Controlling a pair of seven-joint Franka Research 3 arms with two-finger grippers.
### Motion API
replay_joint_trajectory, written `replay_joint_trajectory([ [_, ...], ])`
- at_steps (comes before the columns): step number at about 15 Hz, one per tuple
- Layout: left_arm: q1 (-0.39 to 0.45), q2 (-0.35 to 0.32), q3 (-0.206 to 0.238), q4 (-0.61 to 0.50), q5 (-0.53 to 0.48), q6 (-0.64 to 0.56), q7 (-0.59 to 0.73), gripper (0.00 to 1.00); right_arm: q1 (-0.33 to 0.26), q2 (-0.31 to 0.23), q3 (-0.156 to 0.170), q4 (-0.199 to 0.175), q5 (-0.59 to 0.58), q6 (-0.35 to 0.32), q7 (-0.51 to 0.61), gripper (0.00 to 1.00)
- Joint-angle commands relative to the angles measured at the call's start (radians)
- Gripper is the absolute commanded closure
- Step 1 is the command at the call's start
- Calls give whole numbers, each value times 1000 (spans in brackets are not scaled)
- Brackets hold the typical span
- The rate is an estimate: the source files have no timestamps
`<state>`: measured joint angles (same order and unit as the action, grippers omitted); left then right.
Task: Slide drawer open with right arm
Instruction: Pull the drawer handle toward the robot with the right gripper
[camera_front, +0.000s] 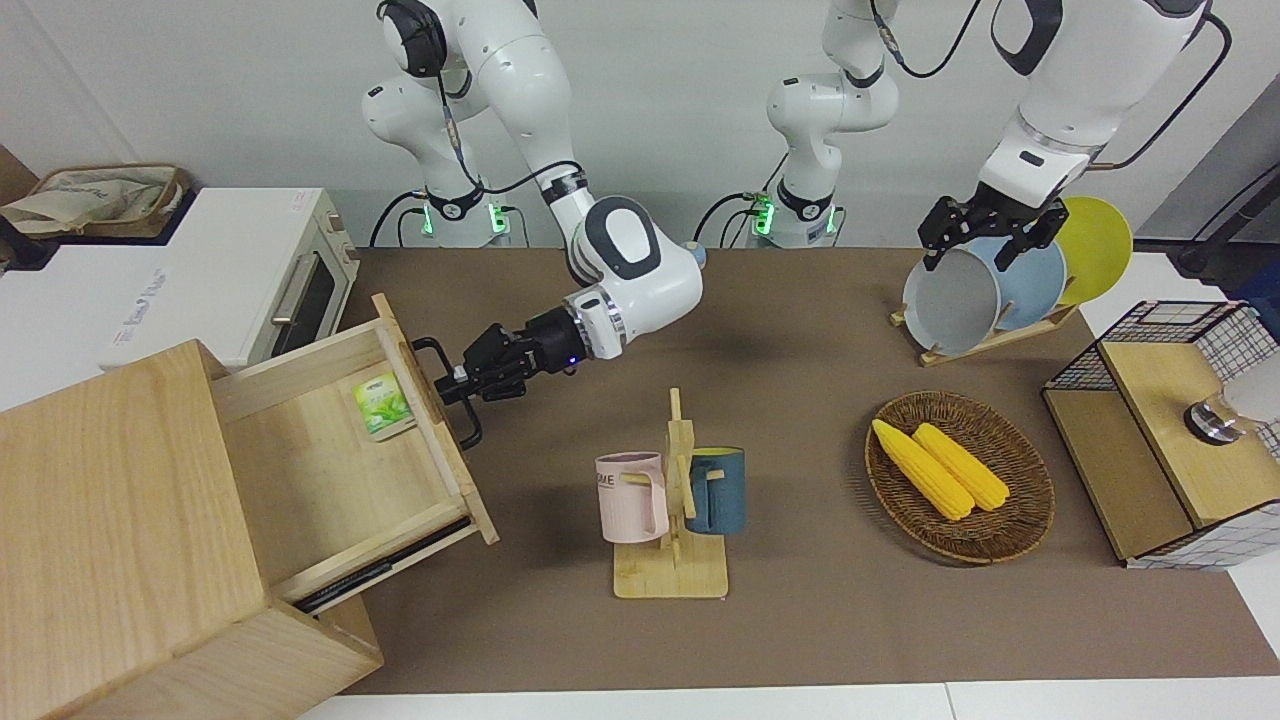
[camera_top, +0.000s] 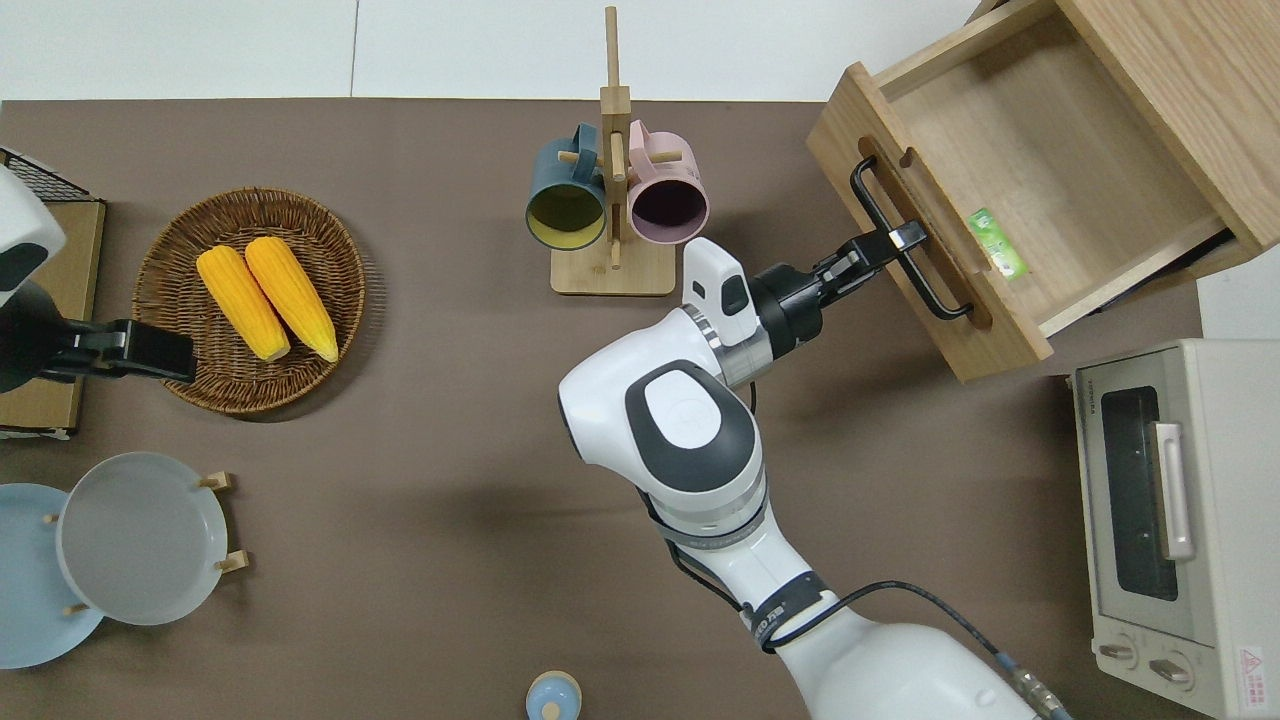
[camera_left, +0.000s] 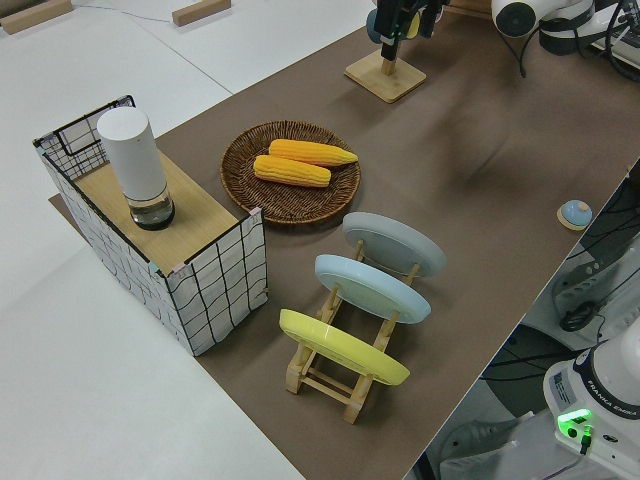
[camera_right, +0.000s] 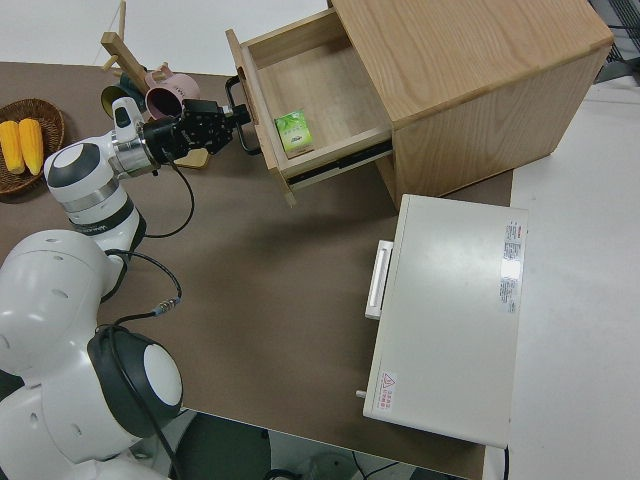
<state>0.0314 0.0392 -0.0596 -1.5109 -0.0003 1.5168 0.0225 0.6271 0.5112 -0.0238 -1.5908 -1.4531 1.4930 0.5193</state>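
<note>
Right end effector (camera_top: 893, 240) pinching black bar handle (camera_top: 905, 240) of drawer (camera_top: 1010, 190), drawer pulled well out, L arm parked

**Colours and patterns on the brown surface**

The drawer (camera_front: 330, 470) is shown in pale grained wood, with a black handle (camera_front: 447, 395) and a green packet (camera_front: 383, 405) inside. Two yellow corn cobs (camera_front: 940, 468) are seen in a dark woven basket (camera_front: 1020, 530). Pink (camera_front: 630, 497) and dark blue (camera_front: 718, 490) mugs are hung on a wooden rack.
</note>
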Motion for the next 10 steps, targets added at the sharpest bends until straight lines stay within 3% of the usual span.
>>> replay_joint_trajectory([
  [1, 4, 11, -6, 26, 17, -20, 10, 7, 58, 4, -1, 34, 28, -20, -24, 1000],
  [9, 4, 11, -6, 24, 17, -20, 10, 7, 71, 6, -1, 41, 30, -31, -24, 1000],
  [10, 4, 11, -6, 26, 17, -20, 10, 7, 71, 6, -1, 41, 30, -30, -24, 930],
])
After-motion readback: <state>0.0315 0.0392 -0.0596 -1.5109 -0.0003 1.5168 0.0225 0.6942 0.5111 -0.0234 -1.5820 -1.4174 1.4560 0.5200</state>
